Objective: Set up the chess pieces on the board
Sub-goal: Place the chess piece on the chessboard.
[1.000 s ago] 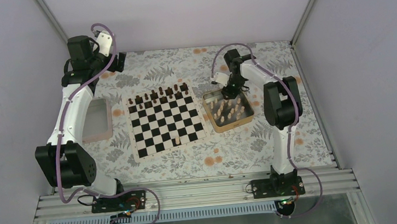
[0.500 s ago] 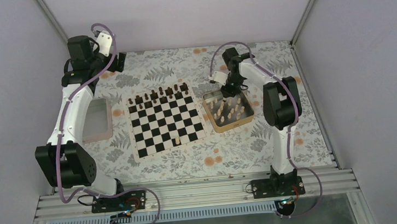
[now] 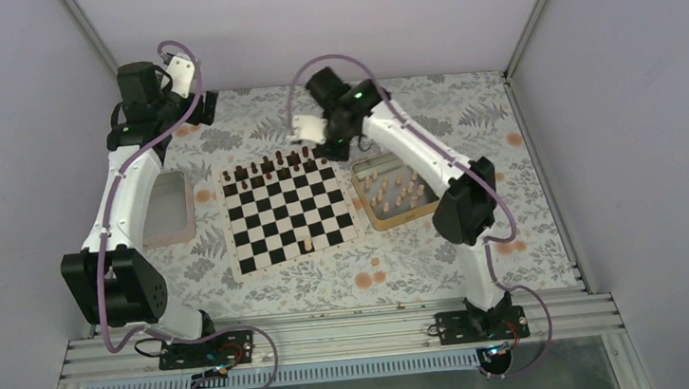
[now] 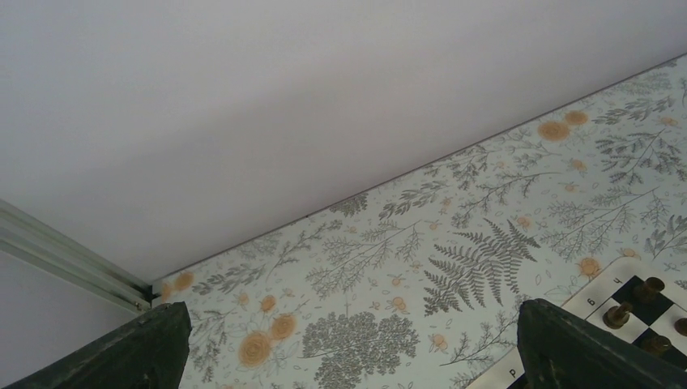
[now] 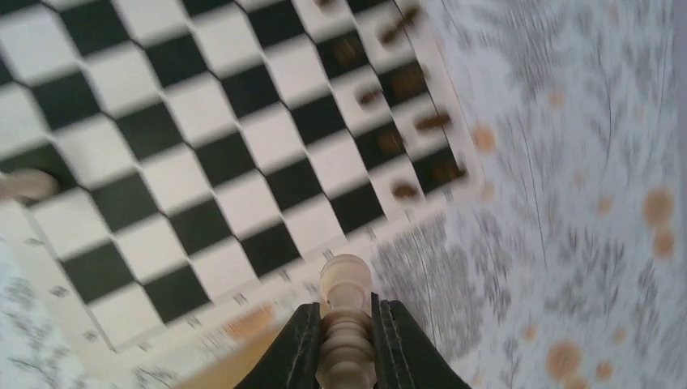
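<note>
The board (image 3: 290, 214) lies in the middle of the table, with dark brown pieces along its far rows and one light tan chess piece (image 3: 308, 246) near its front edge. Several more tan pieces stand in the gold tin tray (image 3: 396, 190) to its right. My right gripper (image 3: 340, 142) hangs over the gap between the board's far right corner and the tray. It is shut on a tan piece (image 5: 346, 320), held above the board's cream border (image 5: 267, 304); that view is blurred. My left gripper (image 3: 204, 108) is open and empty at the far left.
A pale pinkish-rimmed tray (image 3: 166, 210) lies left of the board under my left arm. Dark pieces at the board's corner (image 4: 628, 304) show in the left wrist view. Grey walls close in the back and both sides.
My right gripper has lifted out of the gold tray with a tan piece and swung left toward the board's far right corner. The left arm has not moved.
</note>
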Robot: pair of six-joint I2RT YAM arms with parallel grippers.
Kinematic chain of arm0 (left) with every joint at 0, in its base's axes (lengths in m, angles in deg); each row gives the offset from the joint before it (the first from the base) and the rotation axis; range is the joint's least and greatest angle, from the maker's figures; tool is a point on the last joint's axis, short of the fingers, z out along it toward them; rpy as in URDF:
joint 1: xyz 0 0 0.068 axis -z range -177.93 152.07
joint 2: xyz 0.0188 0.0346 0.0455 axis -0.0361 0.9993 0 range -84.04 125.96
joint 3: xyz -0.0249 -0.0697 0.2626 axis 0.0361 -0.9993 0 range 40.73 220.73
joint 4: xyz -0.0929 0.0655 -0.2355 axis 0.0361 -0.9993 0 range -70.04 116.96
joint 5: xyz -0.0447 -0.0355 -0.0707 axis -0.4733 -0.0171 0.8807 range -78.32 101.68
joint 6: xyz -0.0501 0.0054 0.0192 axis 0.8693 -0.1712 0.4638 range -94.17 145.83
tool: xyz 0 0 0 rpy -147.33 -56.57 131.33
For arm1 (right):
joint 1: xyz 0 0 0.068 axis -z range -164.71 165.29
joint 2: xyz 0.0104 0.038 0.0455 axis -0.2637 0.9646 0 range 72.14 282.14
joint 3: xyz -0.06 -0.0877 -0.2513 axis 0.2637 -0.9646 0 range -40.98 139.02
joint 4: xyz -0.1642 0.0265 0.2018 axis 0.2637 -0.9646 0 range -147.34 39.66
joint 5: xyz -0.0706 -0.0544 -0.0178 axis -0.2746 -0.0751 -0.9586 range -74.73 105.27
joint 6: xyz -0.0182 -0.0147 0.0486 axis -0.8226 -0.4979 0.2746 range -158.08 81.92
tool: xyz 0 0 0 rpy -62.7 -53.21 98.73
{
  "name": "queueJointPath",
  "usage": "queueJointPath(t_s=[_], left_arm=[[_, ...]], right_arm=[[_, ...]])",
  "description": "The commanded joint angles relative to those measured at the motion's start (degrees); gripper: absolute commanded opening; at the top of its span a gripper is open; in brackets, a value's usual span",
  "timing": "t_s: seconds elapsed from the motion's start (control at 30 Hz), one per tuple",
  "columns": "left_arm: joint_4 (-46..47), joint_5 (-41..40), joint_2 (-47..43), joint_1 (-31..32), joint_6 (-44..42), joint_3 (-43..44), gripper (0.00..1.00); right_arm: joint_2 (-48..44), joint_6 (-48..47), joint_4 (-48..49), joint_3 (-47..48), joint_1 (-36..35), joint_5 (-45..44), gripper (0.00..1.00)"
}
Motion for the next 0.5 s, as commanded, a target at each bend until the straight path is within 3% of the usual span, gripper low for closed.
queueJointPath(t_s=[0.0,0.2,0.47], left_arm=[[0.4,-2.5,0.8,-0.1,-0.4,1.0,1.0],[0.2,-4.3,0.9,-0.1,-0.6,1.5,1.0],[0.3,-4.6,0.8,-0.1,-0.5,1.1,1.0]], right_arm=[[3.0,0.5,-5.9,3.9,-10.7,-0.8,0.09],[5.5,0.7,-3.7,-0.7,-18.7,1.5,0.09],[6.5,0.7,0.2,-8.0,-21.8,3.9,0.09]])
